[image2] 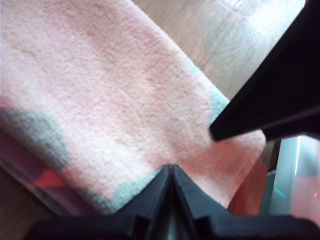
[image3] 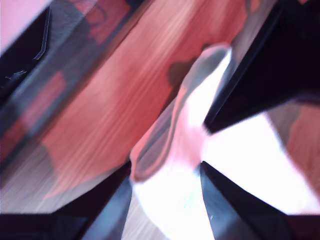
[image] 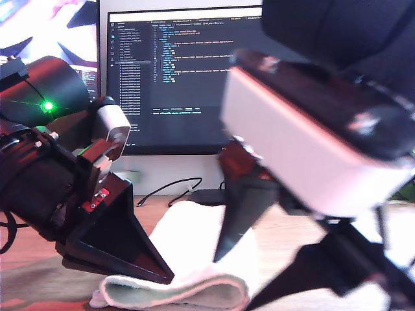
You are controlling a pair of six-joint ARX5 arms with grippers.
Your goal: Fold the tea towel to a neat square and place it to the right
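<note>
Two pincers crowd one folded towel, which lies on the wooden table in front of the monitor. My first gripper, coming from the exterior view's left, has its jaws apart, tip touching the pink cloth near the rounded fold; I can't tell whether any cloth is caught. My second gripper is spread, with the towel's folded edge between its fingers. Its white housing looms close, blocking the exterior view's right. A black cable trails behind the towel.
</note>
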